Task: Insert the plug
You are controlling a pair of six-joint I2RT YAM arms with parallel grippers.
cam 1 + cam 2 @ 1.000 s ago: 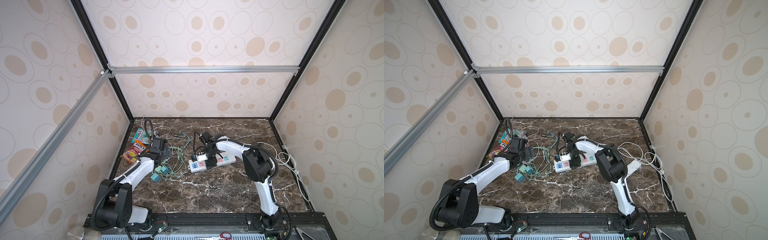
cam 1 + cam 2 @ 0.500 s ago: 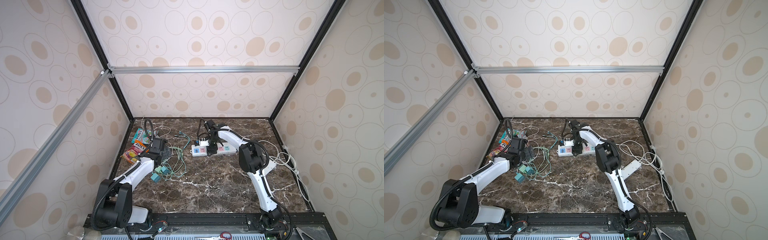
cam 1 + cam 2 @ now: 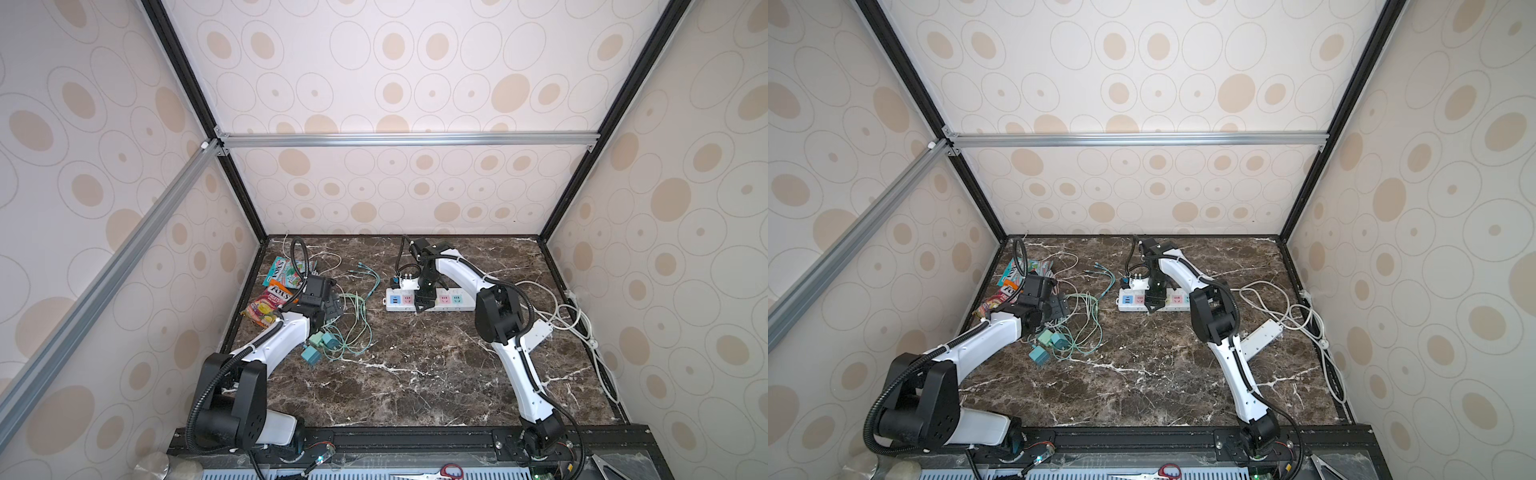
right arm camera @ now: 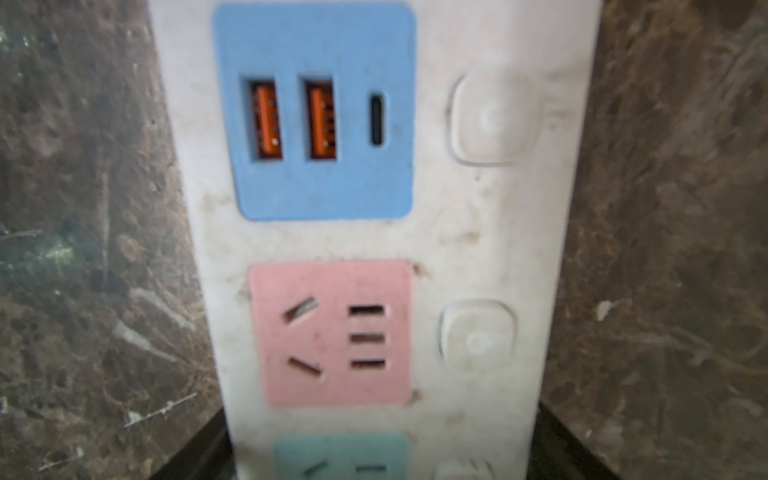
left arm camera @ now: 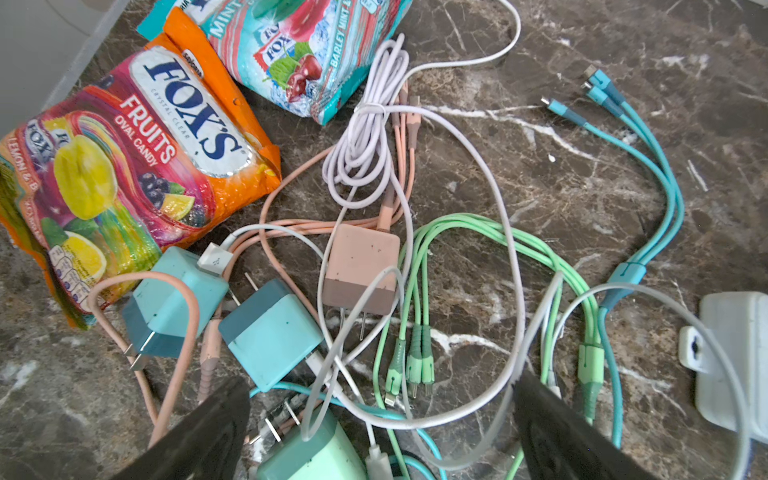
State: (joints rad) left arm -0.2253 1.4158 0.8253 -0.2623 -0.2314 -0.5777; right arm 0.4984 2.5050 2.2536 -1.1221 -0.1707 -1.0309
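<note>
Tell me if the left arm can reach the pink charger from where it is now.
Probably yes. The left gripper is open and hangs just short of the pink charger, with nothing solid between. A white cable loops across the charger, so it may get pinched too.

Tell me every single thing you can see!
Power strip: one, white with blue, pink and green panels, back middle.
Plain strip: one, white, right side, half hidden.
Right wrist mount: one, white, just above the power strip.
Charger plugs: four, two blue, one pink, one green, left pile.
Cables: tangle, green, blue, pink, white, around the charger plugs.
Candy bags: two, one orange and pink, one teal, back left.
Cords: bundle, white, right edge.
Scissors: one, red handles, front ledge.
Left gripper: one, black, jaws open above the cables.
Right gripper: one, black, jaws clamped on the power strip.
</note>
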